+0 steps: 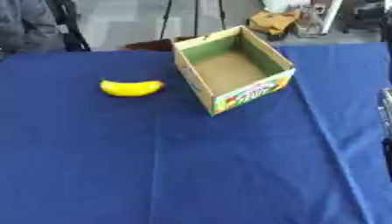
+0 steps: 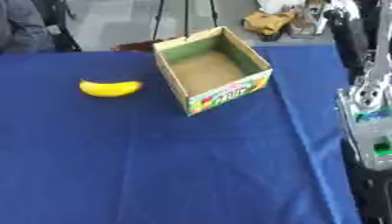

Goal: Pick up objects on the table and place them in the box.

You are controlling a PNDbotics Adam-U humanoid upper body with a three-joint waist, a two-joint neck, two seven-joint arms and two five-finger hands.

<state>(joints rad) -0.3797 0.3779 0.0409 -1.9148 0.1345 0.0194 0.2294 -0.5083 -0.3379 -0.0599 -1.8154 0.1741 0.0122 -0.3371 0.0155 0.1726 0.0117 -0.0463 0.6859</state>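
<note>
Box [image 1: 233, 70] stands open and empty-looking at the far middle of the blue table [image 1: 191, 166], turned askew. Right arm [image 2: 371, 127] shows along the right edge; its hand and fingers I cannot make out. No left hand shows. Banana [image 1: 131, 87] lies left of the box, apart from it, long axis left-to-right, far from the right arm

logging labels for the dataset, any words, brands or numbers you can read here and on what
Box front wall: a colourful printed band with large lettering, too blurred to read.
Banana: no label visible.
Blue cloth: no print.
Nothing else shows readable text.
</note>
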